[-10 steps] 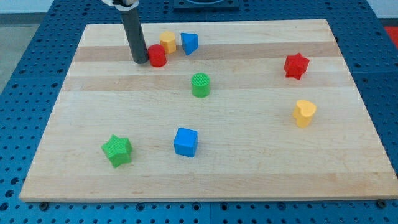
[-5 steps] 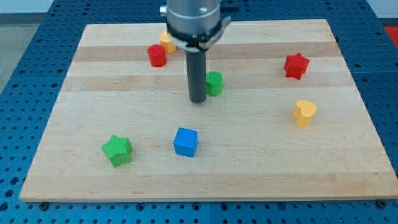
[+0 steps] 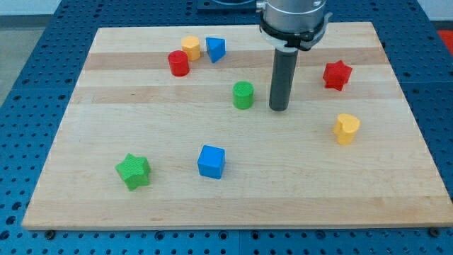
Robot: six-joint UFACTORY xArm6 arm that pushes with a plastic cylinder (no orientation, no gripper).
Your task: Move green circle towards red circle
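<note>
My tip (image 3: 279,110) stands on the table (image 3: 396,191) just to the view's right of the green circle (image 3: 243,95), not touching; there's no claw here, only the rod. Red circle (image 3: 178,63) waits up-left. Best play: drop slightly lower-right of green, then push steadily along that diagonal, avoiding a glancing hit.

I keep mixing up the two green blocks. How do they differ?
The green circle is a round cylinder; the green star has points. The circle sits mid-board, just left of my tip, not touching; the star lies near the view's bottom left, far from it. Both are green and rest flat on the board.
</note>
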